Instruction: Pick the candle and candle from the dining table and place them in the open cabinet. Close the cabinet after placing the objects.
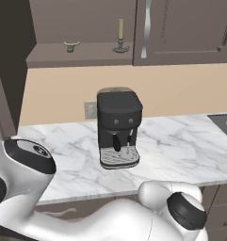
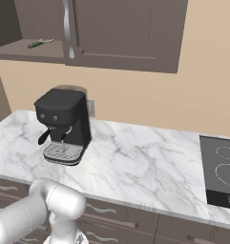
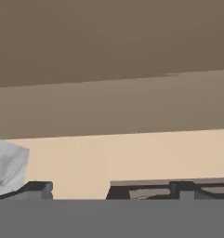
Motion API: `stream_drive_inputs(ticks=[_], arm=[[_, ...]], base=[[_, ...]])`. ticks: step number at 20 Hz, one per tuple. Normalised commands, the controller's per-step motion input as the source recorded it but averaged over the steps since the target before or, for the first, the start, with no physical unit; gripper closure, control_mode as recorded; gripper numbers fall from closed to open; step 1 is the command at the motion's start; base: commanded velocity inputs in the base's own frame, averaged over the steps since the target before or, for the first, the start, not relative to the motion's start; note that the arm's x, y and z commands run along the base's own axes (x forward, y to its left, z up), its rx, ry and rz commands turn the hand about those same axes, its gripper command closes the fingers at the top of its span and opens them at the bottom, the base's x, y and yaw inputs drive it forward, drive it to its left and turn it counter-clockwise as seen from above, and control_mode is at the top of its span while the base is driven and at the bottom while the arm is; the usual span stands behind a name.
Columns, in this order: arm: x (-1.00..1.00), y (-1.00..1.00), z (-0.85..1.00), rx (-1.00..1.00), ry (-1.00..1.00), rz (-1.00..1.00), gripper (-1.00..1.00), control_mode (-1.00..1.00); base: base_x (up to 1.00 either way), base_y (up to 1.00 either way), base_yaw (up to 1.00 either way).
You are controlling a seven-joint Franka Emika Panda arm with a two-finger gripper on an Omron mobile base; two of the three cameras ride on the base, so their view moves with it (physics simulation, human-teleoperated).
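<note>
An olive-beige candle (image 1: 120,33) stands upright on its round dark dish base on the shelf of the open cabinet (image 1: 82,55), near the shelf's right end. The same cabinet shelf (image 2: 21,51) sits at the top left of the right base view. The dining table is out of view. In the hand view my gripper (image 3: 108,190) is open, its dark fingertips (image 3: 36,189) far apart with nothing between them. It faces brown cabinet panels and a beige wall. My white arm is folded low in front of the counter.
A small green utensil (image 1: 71,46) sits on the cabinet shelf left of the candle. A closed cabinet door with a silver bar handle (image 1: 145,28) is right of the opening. A black coffee machine (image 1: 117,127) stands on the marble counter (image 1: 181,155), with a cooktop (image 2: 221,167) at the right.
</note>
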Motion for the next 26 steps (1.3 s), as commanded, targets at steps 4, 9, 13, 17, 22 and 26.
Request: stream_drive_inputs(ticks=[4, 9, 13, 17, 22, 26], arm=[[0.36, 0.02, -0.15, -0.02, -0.05, -0.12, -1.00, -1.00], [0.13, -0.19, -0.01, 0.00, 0.00, -0.13, -1.00, -1.00], [-0.09, -0.51, 0.08, 0.06, 0.00, -0.11, -1.00, -1.00], [-0.04, -0.54, 0.10, 0.11, 0.01, -0.12, -1.00, -1.00], [0.10, -0.55, 0.07, 0.16, 0.04, -0.01, -1.00, -1.00], [0.26, -0.52, 0.04, 0.21, 0.00, 0.00, -1.00, -1.00]], base=[[0.00, 0.00, 0.00], [0.00, 0.00, 0.00], [0.00, 0.00, 0.00], [0.00, 0.00, 0.00], [0.00, 0.00, 0.00], [0.00, 0.00, 0.00]])
